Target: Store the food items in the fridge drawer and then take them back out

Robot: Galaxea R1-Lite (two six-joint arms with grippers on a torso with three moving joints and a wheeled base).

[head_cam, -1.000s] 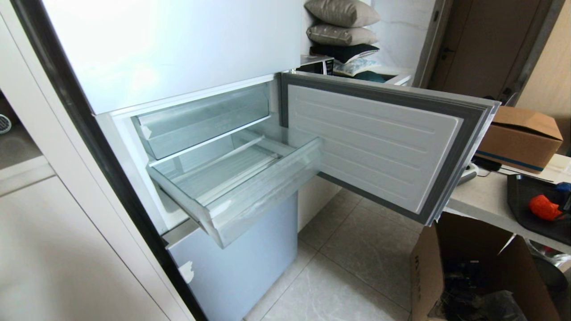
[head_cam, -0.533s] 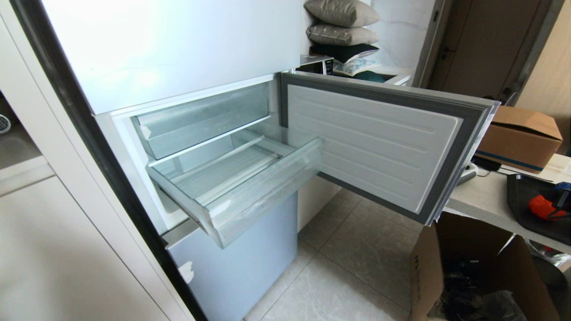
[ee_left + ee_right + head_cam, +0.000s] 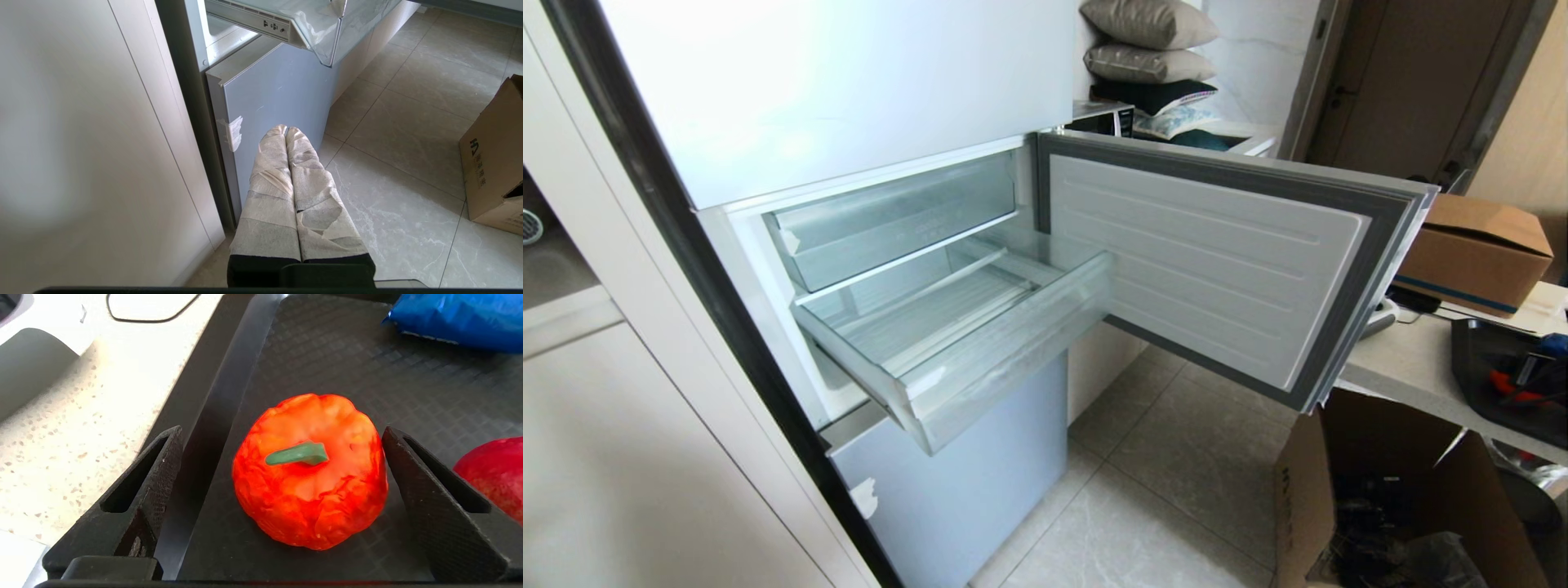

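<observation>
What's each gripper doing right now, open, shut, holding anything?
Left gripper: shut, empty, parked low by the fridge.
Right gripper: open, straddling the orange pepper-like food item on the black tray, not gripping.

Pale marbled floor tiles (image 3: 1176, 490) run under everything, daylight glancing off them. On the left, a plain cream cabinet panel (image 3: 629, 474). Up at the back, grey and dark cushions (image 3: 1147, 49) sit stacked against a white wall, with a brown door (image 3: 1413, 82) just beyond. A closed cardboard box (image 3: 1474, 249) rests on the speckled bench (image 3: 1405, 367) at right, and an open cardboard carton (image 3: 1405, 490) stands on the floor below it.
</observation>
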